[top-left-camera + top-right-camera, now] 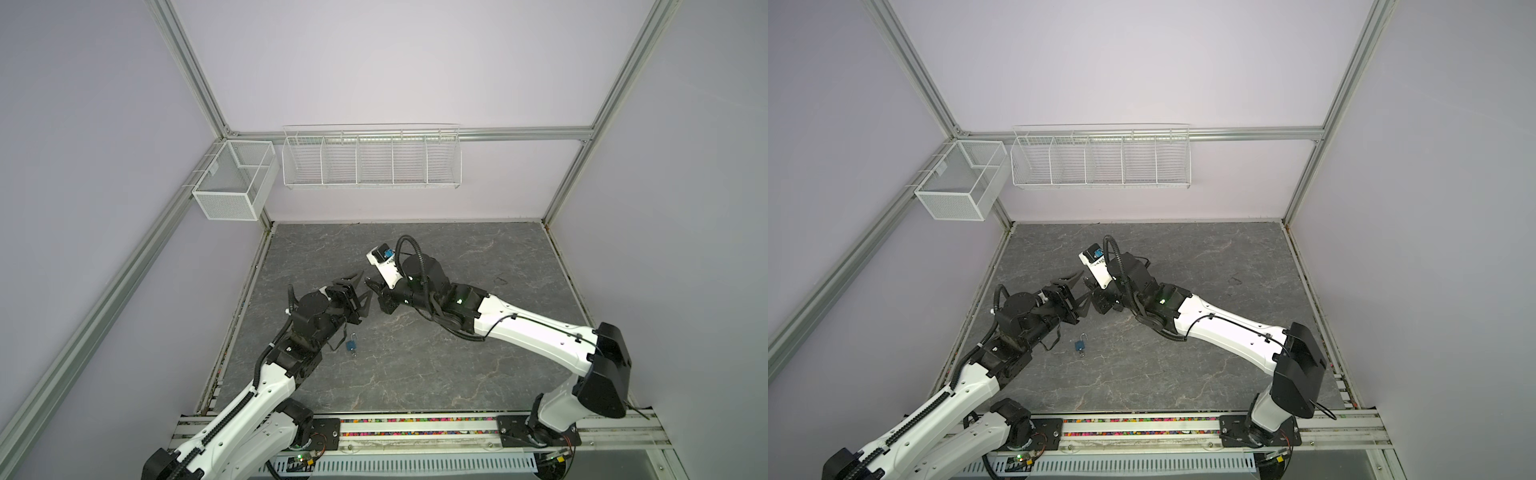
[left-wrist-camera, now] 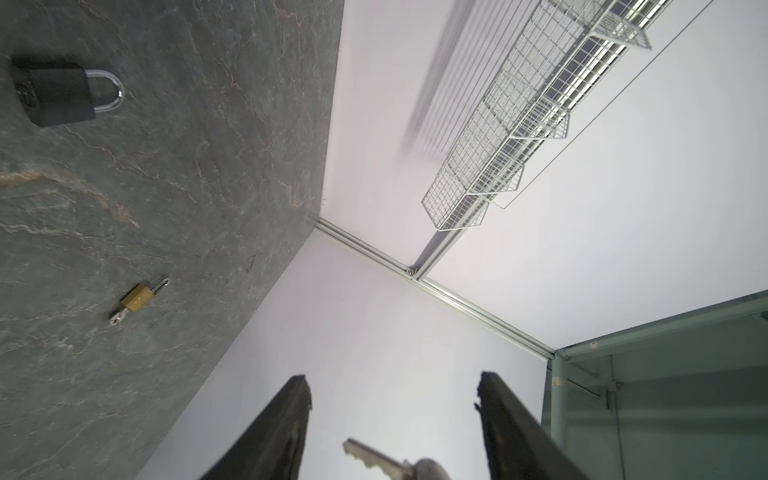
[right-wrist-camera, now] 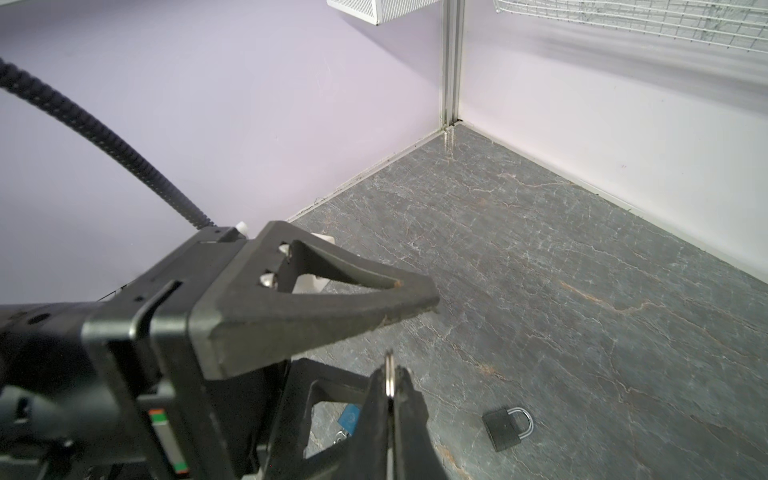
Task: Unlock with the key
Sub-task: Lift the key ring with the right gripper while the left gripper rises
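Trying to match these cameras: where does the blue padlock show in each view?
In a top view: blue padlock left of centre on the grey tabletop.
In a top view: same place, a little further left.
Left wrist: not in it.
Right wrist: a blue patch beside the right claw holding the key.
Shared landmark: the white wire rack on the back wall.

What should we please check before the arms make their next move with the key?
1. Grip on the key: ok, pinched in the shut right gripper.
2. Readiness of the left gripper: ok, jaws open, key showing between them.
3. Key untouched by the left gripper: ok, gaps on both sides.
4. State of the black padlock: ok, lying on the table, shackle shut, nothing touching it.
5. Key fits that padlock: cannot tell.
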Available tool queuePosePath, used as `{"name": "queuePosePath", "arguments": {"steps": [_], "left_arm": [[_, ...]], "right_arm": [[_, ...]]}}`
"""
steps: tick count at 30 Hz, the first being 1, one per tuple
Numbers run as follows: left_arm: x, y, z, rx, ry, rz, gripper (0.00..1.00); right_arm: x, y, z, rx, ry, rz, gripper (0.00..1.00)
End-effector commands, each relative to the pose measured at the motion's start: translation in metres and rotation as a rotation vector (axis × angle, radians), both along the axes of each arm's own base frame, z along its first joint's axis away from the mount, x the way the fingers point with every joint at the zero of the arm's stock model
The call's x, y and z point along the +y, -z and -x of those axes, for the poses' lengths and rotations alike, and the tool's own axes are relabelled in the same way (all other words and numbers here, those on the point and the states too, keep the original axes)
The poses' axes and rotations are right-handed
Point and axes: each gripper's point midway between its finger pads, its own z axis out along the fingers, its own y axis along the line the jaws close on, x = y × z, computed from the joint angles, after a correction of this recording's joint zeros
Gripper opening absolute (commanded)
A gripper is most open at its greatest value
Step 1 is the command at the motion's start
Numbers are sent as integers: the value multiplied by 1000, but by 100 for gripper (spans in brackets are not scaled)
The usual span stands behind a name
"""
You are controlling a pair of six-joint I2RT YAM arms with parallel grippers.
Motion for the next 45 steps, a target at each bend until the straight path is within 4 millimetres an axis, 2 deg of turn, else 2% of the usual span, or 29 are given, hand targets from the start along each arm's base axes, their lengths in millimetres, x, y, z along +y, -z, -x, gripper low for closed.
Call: {"name": "queuePosePath", "arguments": {"steps": [1,6,13,16,20,25,34,37,40,45], "left_arm": [[9,-20,-3,-18,-65,96,62],[15,-20,-4,-29,-99,120,60],[17,-14,-3,-27,-107,126,49],[17,-11,-3,-22,-107,120,41],[15,-10,-4,-22,-100,121,35],[15,-10,-4,-26,-100,118,16],[12,-17,-5,-53,-85,79,0],[11,-25,-5,-86,-74,46,0],[10,-36,-8,-143,-73,-31,0],[3,-57,-16,-305,-34,-300,0]], "right_arm": [[9,7,7,4,-36,-16,7],[11,3,11,-9,-58,-10,6],[6,4,11,-25,-47,2,6],[5,0,11,-39,-47,-3,6],[2,0,9,-51,-35,5,7],[2,1,9,-54,-35,10,6],[0,-7,9,-75,-36,-1,6],[-2,-13,11,-77,-41,-5,7],[-9,-17,11,-48,-28,-19,16],[-34,-27,7,126,-36,-116,33]]}}
